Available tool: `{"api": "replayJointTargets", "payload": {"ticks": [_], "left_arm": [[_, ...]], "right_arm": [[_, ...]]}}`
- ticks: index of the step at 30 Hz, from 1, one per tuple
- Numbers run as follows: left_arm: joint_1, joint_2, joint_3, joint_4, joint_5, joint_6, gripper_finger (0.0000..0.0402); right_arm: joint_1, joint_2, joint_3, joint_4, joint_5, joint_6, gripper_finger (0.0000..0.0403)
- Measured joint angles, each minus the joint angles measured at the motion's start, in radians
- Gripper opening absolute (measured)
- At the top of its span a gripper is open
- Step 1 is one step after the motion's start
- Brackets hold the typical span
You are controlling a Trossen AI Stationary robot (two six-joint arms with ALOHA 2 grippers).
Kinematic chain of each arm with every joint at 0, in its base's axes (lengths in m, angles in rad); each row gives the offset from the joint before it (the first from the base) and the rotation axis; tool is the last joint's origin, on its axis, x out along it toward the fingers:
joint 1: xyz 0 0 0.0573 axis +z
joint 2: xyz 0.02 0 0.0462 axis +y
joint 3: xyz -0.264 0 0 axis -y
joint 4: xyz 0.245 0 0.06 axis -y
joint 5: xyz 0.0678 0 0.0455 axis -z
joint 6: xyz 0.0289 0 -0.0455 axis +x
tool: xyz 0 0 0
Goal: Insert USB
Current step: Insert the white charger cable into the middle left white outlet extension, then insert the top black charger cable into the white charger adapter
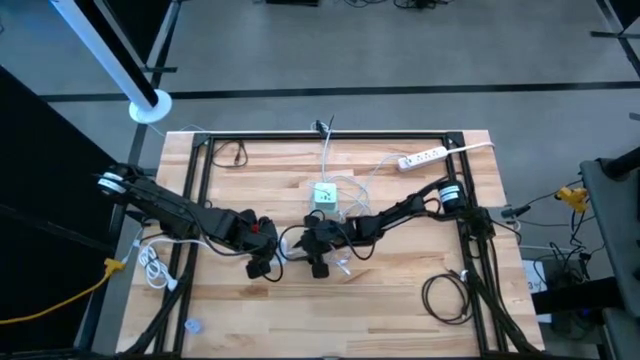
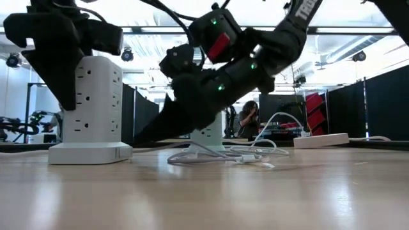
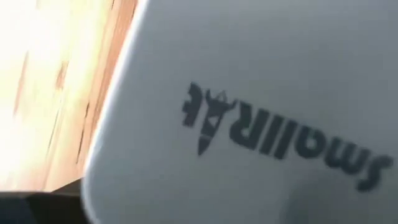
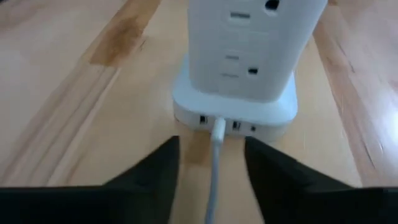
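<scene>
A white power tower [image 2: 96, 108] stands on its base on the wooden table; its top, with a logo, fills the left wrist view [image 3: 249, 93]. My left gripper [image 2: 77, 70] sits over the tower's top, jaws wide, hiding it in the high view [image 1: 262, 252]. A white USB cable [image 4: 214, 168] runs to a plug [image 4: 219, 127] that sticks into a port in the tower's base [image 4: 273, 115]. My right gripper [image 4: 211, 146] is open and low over the table, pointing at the base, one finger on each side of the cable and clear of it. My left gripper comes at the tower's top [image 2: 89, 64] from above, with one dark finger [image 2: 59, 83] down along the tower's side. I cannot tell whether it touches the tower.
A second white tower [image 1: 325, 195] stands farther back, with loose white cable [image 2: 223, 155] lying in front of it. A white power strip [image 1: 420, 157] lies at the far right and a black cable coil [image 1: 447, 297] at the near right. Black frame rails [image 1: 200, 180] border the table. A person [image 2: 246, 118] stands in the room behind.
</scene>
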Motion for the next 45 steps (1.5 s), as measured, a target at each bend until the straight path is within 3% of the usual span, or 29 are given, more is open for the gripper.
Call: {"api": "replayJointTargets", "payload": {"ticks": [7,14,20,29,32,34,36,40,43,45], "left_arm": [[0.0,-0.002,0.078,-0.089,-0.004,-0.022,0.0311],[-0.004,-0.014,0.208,-0.104,-0.015,-0.085,0.0311],[-0.076,-0.024,0.311,-0.102,-0.215,-0.098,0.0311],[-0.171,-0.047,0.346,-0.127,-0.446,-0.087,0.0311],[-0.177,-0.052,0.347,-0.181,-0.532,-0.096,0.0311],[-0.173,-0.052,0.347,-0.226,-0.651,-0.097,0.0311],[-0.157,-0.056,0.347,-0.245,-0.749,-0.072,0.0311],[-0.065,-0.076,0.346,-0.23,-0.766,-0.005,0.0311],[0.047,-0.094,0.346,-0.232,-0.762,0.063,0.0311],[0.154,-0.115,0.337,-0.24,-0.698,0.102,0.0311]], "right_arm": [[-0.022,-0.146,-0.004,-0.311,0.002,-0.133,0.026],[-0.034,-0.265,-0.023,-0.659,0.024,-0.133,0.0259],[-0.007,-0.302,-0.145,-0.573,0.207,-0.031,0.0215],[0.093,-0.261,-0.23,-0.375,0.206,0.105,0.0153],[0.145,-0.262,-0.204,-0.372,0.152,0.096,0.0136],[0.172,-0.28,-0.168,-0.463,0.166,0.075,0.013],[0.178,-0.315,-0.117,-0.626,0.218,0.067,0.0129],[0.17,-0.411,-0.023,-0.906,0.347,0.067,0.0141],[0.172,-0.502,-0.002,-0.954,0.367,0.058,0.0155],[0.164,-0.569,-0.002,-0.96,0.368,0.062,0.0164]]}}
